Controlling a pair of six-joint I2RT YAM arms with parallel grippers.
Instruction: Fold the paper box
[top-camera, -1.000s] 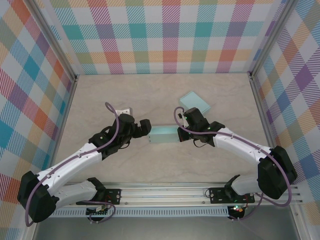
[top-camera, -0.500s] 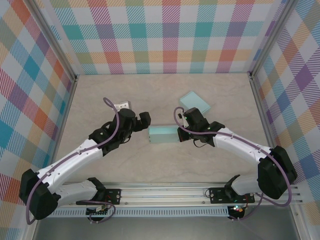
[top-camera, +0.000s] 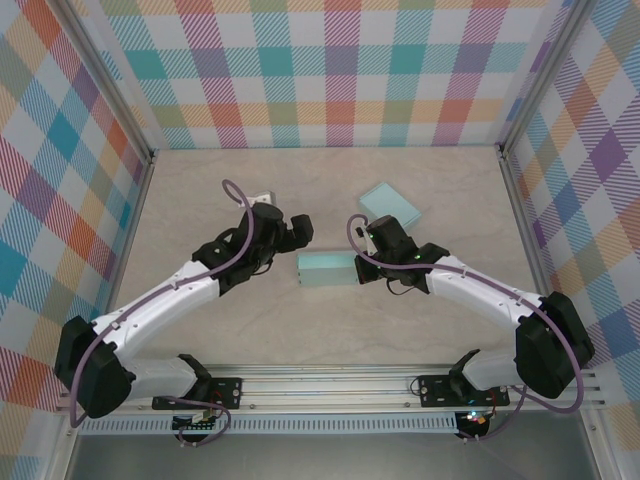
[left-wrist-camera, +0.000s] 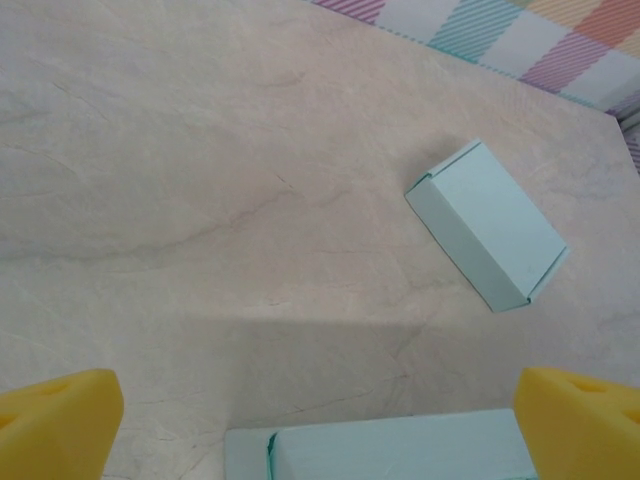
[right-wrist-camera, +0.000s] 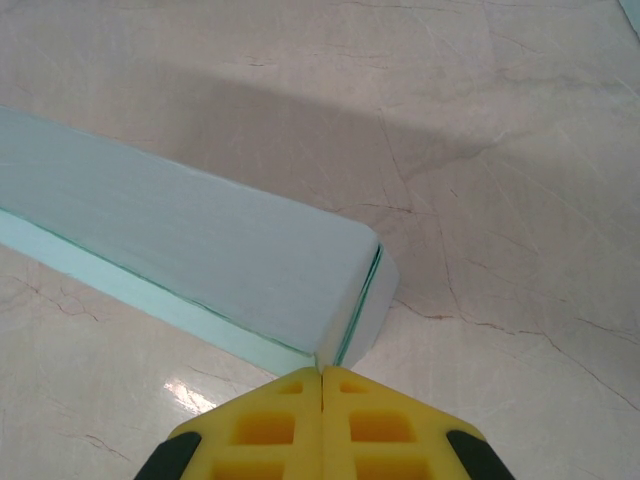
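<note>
The paper box is a pale teal, long closed carton lying flat at the table's middle. My right gripper is shut, its yellow fingertips meeting right at the rounded end flap of the box, with nothing seen between them. My left gripper hovers just behind the box's left end, open wide. In the left wrist view its fingers sit at the bottom corners and the box lies between them at the lower edge, apart from both.
A second teal folded box lies behind and to the right, seen also from the left wrist as a box lying askew. Checked walls close the table on three sides. The arm-mount rail runs along the near edge.
My left gripper has drawn back from the box's left end and swung toward the back, still open. The right gripper and the box have not moved.
</note>
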